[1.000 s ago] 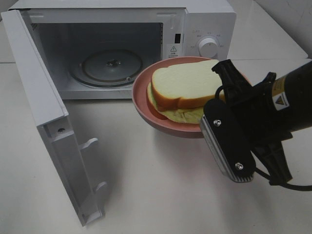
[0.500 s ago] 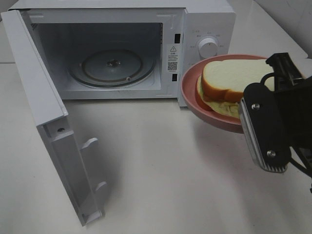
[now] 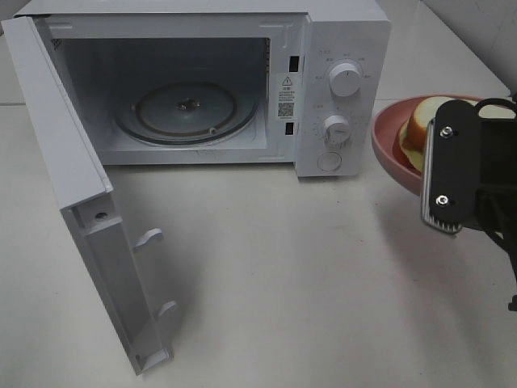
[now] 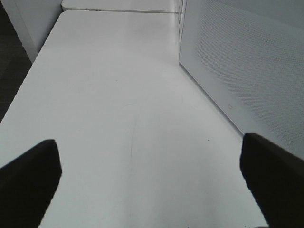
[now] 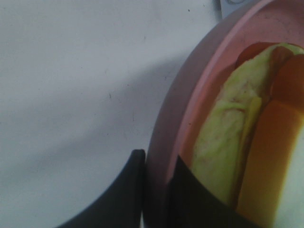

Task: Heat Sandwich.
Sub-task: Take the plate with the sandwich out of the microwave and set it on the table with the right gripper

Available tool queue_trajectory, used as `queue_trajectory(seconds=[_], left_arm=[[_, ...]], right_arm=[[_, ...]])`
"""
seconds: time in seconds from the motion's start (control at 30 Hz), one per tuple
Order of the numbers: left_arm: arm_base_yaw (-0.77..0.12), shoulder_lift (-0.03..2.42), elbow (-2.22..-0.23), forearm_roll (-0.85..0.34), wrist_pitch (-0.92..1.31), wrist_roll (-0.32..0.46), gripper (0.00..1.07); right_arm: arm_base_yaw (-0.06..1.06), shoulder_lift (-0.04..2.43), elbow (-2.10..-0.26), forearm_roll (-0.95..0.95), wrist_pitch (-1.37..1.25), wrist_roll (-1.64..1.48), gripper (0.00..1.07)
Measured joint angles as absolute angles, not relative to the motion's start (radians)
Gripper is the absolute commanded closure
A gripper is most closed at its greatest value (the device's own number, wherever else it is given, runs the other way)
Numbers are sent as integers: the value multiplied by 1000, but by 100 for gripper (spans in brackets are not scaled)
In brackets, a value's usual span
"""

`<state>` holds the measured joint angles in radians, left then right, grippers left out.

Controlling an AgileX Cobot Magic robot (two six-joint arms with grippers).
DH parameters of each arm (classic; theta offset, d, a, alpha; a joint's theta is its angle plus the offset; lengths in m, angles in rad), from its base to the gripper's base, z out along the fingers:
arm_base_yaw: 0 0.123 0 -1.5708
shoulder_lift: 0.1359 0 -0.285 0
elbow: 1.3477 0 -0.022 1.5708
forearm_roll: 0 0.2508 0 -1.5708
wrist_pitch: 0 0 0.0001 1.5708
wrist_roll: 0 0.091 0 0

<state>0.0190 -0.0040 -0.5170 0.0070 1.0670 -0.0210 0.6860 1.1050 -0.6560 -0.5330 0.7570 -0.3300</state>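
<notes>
The sandwich (image 3: 414,121) lies on the round pink plate (image 3: 390,145), in the air to the right of the microwave's control panel (image 3: 338,97). My right gripper (image 5: 159,190) is shut on the plate's rim, one finger outside and one inside, and its black body hides much of the sandwich from above. The wrist view shows the yellow-green layer and tan crust of the sandwich (image 5: 228,142) up close. My left gripper (image 4: 152,180) is open over the bare table, with nothing between its fingers. It does not appear in the exterior view.
The white microwave (image 3: 339,32) stands at the back with its door (image 3: 81,202) swung out to the left and the glass turntable (image 3: 186,109) showing inside. A white perforated panel (image 4: 247,71) stands beside my left gripper.
My right gripper has carried the plate and sandwich to the right, from in front of the microwave's opening to past the control panel. The left gripper has not moved.
</notes>
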Motion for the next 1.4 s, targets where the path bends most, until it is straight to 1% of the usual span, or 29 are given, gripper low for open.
queue_trajectory(seconds=[0.23, 0.73, 1.0, 1.4], left_arm=[[19, -4, -517, 7, 1067, -21, 9], [19, -4, -517, 7, 1067, -21, 9], [19, -4, -517, 7, 1067, -21, 9], [19, -4, -517, 7, 1067, -21, 9]], right_arm=[[686, 1104, -656, -597, 843, -131, 107], [686, 1123, -656, -676, 926, 125, 107], [686, 1230, -664, -719, 930, 331, 107], [686, 1395, -759, -735, 955, 441, 107]])
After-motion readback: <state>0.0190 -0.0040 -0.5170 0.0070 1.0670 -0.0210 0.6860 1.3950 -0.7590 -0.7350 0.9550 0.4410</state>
